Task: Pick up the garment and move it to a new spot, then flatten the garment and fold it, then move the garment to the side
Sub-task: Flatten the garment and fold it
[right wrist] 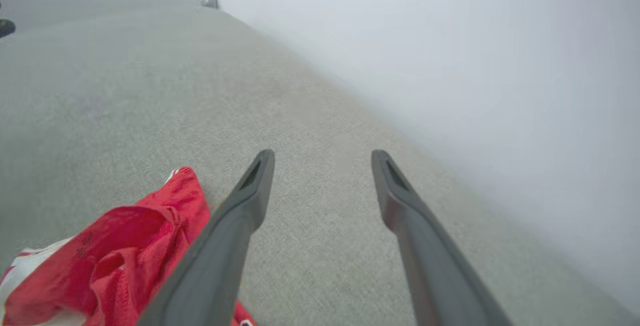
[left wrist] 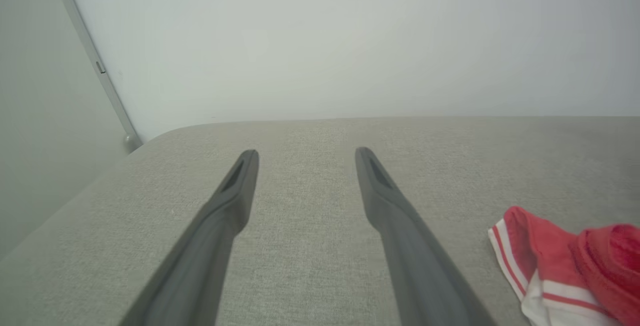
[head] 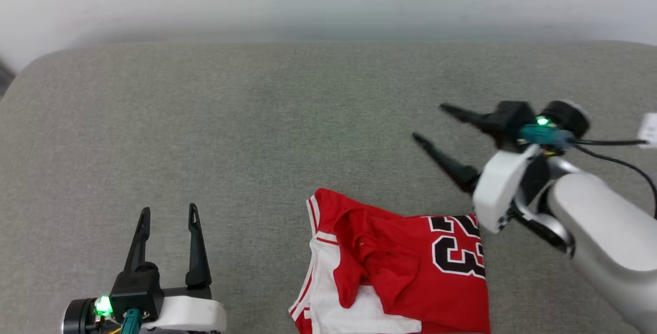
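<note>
Left end effector point(head: 169, 209) and right end effector point(head: 429, 121) gape wide, empty; the garment point(head: 400, 272) looks limp and light, probably best pinched at its striped sleeve edge

Head view: high, looking down on grey surface point(head: 256, 118). Wrist views: low along it, sharing garment point(head: 405, 267).

Left tool point(head: 167, 213) open, raised; right tool point(head: 430, 124) open, raised.

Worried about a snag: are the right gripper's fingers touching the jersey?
Apart. Head view shows bare grey cushion between the right gripper, fingers open, and the garment.
</note>
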